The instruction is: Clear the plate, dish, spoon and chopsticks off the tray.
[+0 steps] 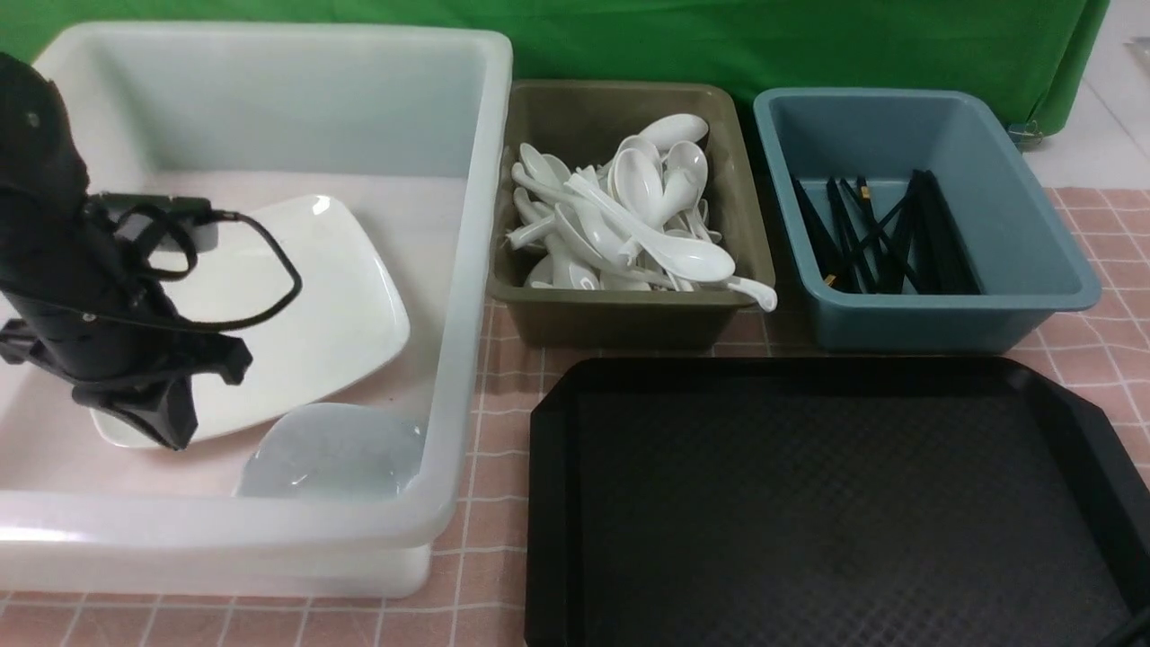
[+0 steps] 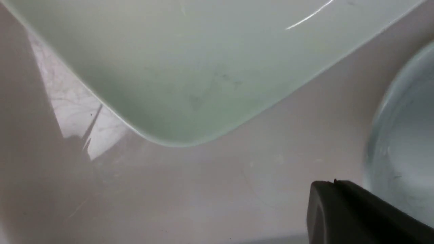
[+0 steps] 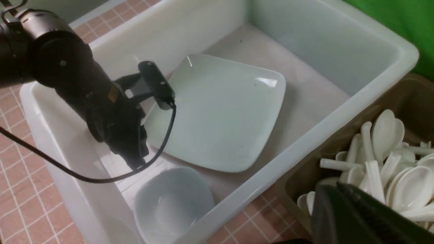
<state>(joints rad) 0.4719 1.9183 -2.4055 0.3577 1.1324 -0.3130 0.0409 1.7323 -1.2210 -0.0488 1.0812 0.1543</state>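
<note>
Surface: spread with a pink cloth printed in pale checks; it carries every container.
Room: a green backdrop hangs behind the surface; pale floor shows past its far right corner.
Tray: black with cut corners, on the cloth at the robot's right front; its diamond-pattern floor lies exposed.
White tub: left of the tray; holds the plate, lying on its floor, and the dish, just beside the plate's near edge.
Olive bin: behind the tray; heaped with white spoons, the task's own indistinguishable among them.
Blue bin: right of the olive bin; the black chopsticks lie inside.
Left claw: closed, gripping nothing, inside the tub at the plate's near-left corner.
Right claw: closed, gripping nothing, held high in front of the bins.
</note>
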